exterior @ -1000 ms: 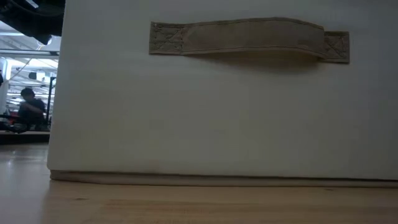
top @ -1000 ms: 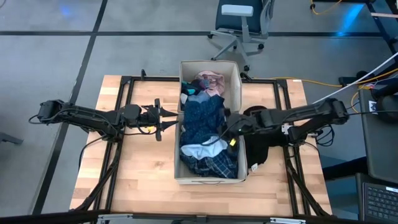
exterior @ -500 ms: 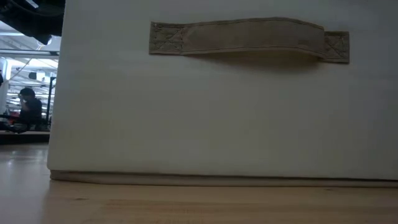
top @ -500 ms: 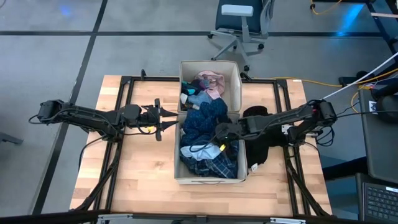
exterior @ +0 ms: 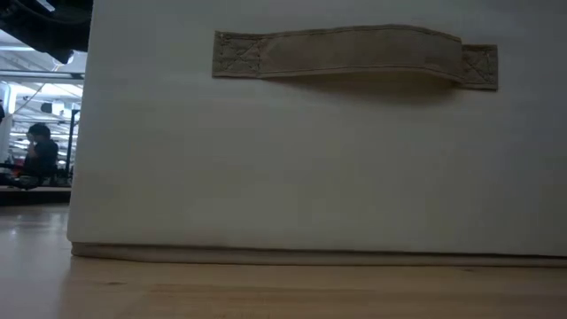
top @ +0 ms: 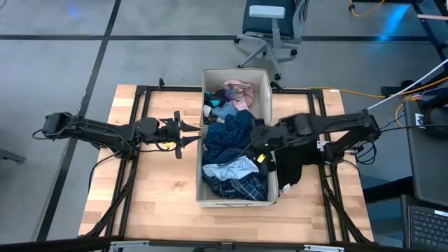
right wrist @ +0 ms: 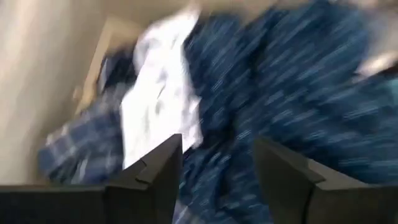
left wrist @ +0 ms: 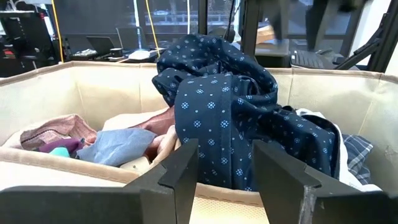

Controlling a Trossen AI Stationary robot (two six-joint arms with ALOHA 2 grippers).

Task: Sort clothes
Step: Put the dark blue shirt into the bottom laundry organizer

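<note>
Two beige fabric bins stand end to end mid-table, full of clothes: a pink shirt (top: 238,91) at the far end, a navy dotted garment (top: 231,133) heaped in the middle, a white top (top: 234,168) and a blue-white plaid shirt (top: 241,187) at the near end. A black garment (top: 288,168) lies on the table against the near bin's right wall. My right gripper (top: 253,145) hangs open above the near bin's right side, tipped down over the navy garment (right wrist: 292,93) and white top (right wrist: 161,93), holding nothing. My left gripper (top: 190,130) stands open and level just outside the bins' left walls, facing the navy garment (left wrist: 236,118).
The near bin's near wall with its strap handle (exterior: 354,55) fills the low view. Bare wooden table (top: 161,182) lies left of the bins, and a narrower strip to its right. An office chair (top: 269,28) stands beyond the far edge. A person (exterior: 40,151) sits far off in the room.
My right gripper has come up out of the clothes in the near bin and drawn back a little toward the near bin's right wall. The navy dotted garment, stretched along the bins before, now lies bunched in the middle, and more of the white top shows.
</note>
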